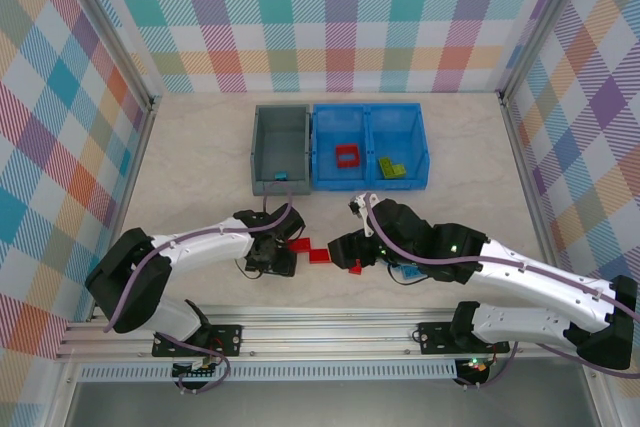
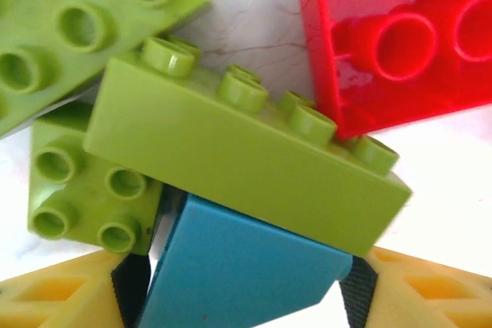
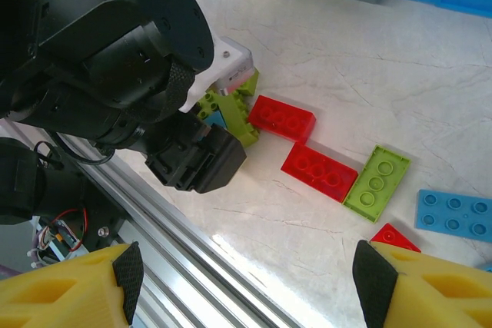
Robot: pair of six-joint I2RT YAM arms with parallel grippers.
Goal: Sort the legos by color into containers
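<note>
Left gripper [image 2: 246, 297] jaws straddle a light blue brick [image 2: 238, 266], pads [image 2: 131, 286] right at its sides. Can't tell if they're actually clamped. Right gripper [image 3: 246, 289] is spread wide with nothing between its fingers, hovering over the loose pile at the near side of the table [image 1: 200, 147].

Bins at the back:
- grey bin [image 1: 262, 142] holds one blue piece
- blue bin [image 1: 370, 117] has the red frame [image 1: 347, 156] in its left compartment and green pieces [image 1: 392, 167] in its right

Risks:
- A lime green brick [image 2: 246, 159] lies tilted across the blue one. Lifting likely drags it up or flips it, and it could ride along into the grey bin, mixing colours.
- The grip is low on a partly buried brick, so it may slip out mid-carry.
- The wrists are very close together and could clip each other if both move.
</note>
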